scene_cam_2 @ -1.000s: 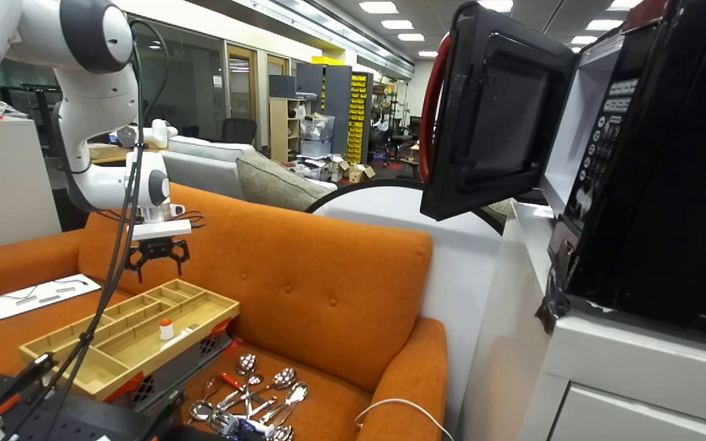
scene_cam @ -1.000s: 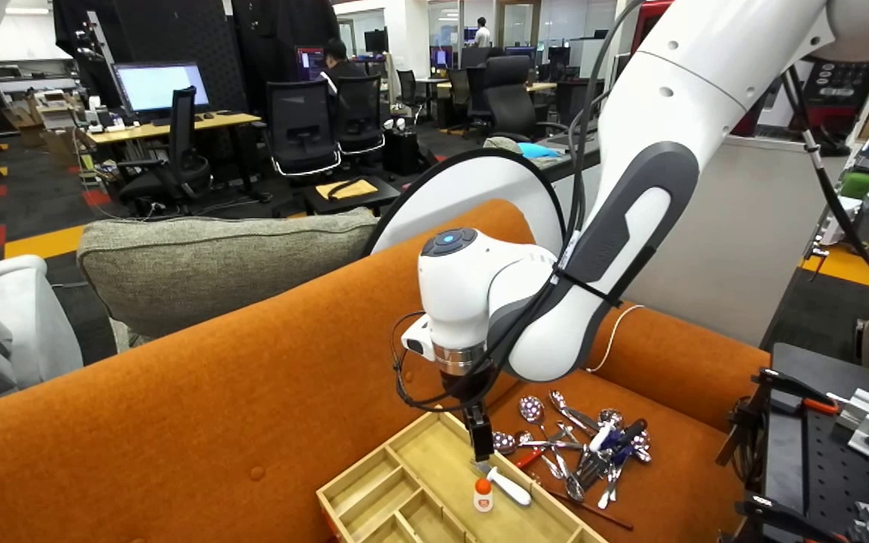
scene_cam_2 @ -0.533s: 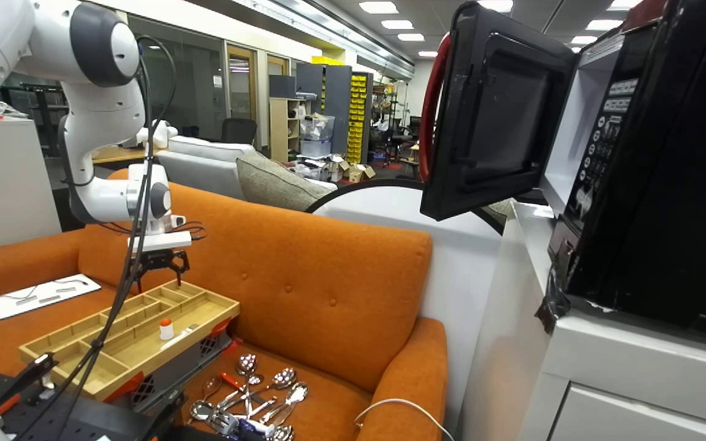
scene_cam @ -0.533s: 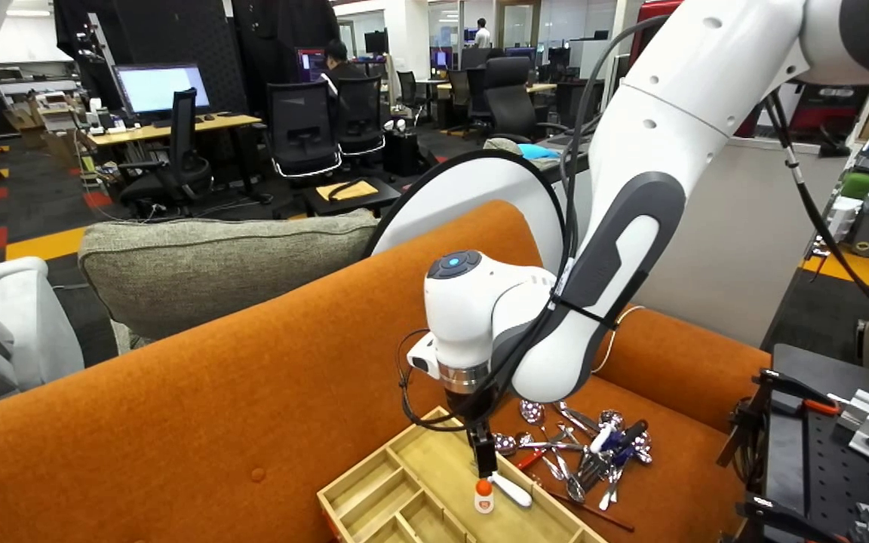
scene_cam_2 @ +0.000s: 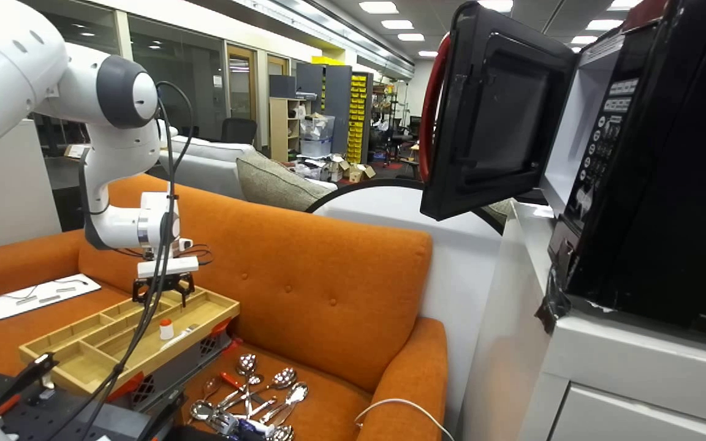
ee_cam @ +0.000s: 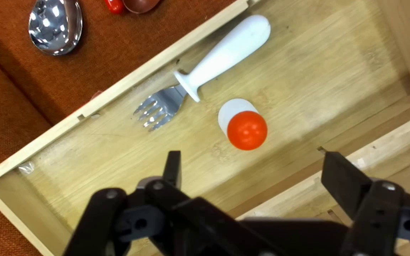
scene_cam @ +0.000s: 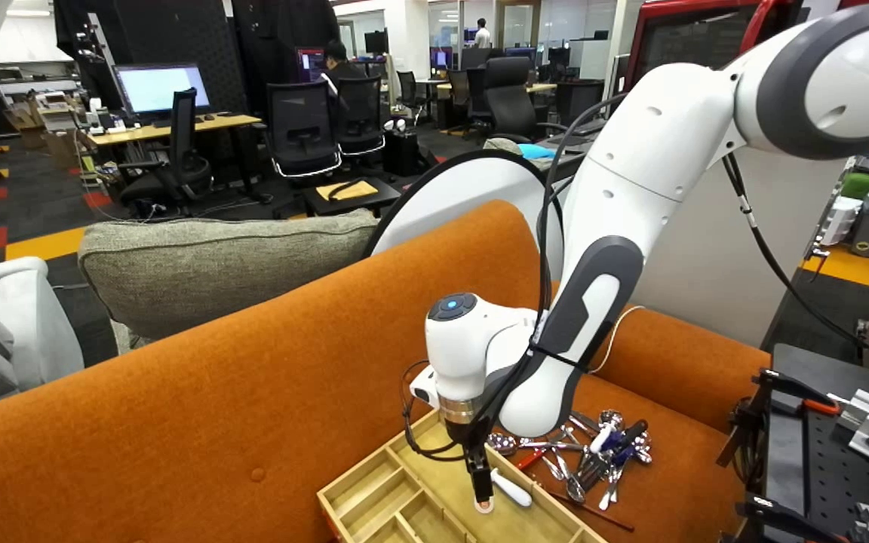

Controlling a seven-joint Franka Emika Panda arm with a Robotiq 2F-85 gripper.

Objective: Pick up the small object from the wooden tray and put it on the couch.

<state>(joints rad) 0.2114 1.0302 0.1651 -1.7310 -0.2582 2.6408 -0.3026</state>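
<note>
The orange couch spans the scene; it is the destination, and the placing there is undone. Over it bends the white arm, ending above the wooden tray. On the seat to the tray's right, in both exterior views, lies a heap of cutlery, seemingly no part of this pick. The gripper has its fingers wide apart with nothing between them, so the grasp is not yet made. In the wrist view, a white-handled fork lies toward the far left wall of the tray's long compartment. Nearer and to the right, the small white bottle with a red-orange cap stands on the tray floor, clear of both fingers; it is probably the object meant. The approach looks well along; left to do are straddling the bottle, gripping, lifting, and carrying it to the couch.
</note>
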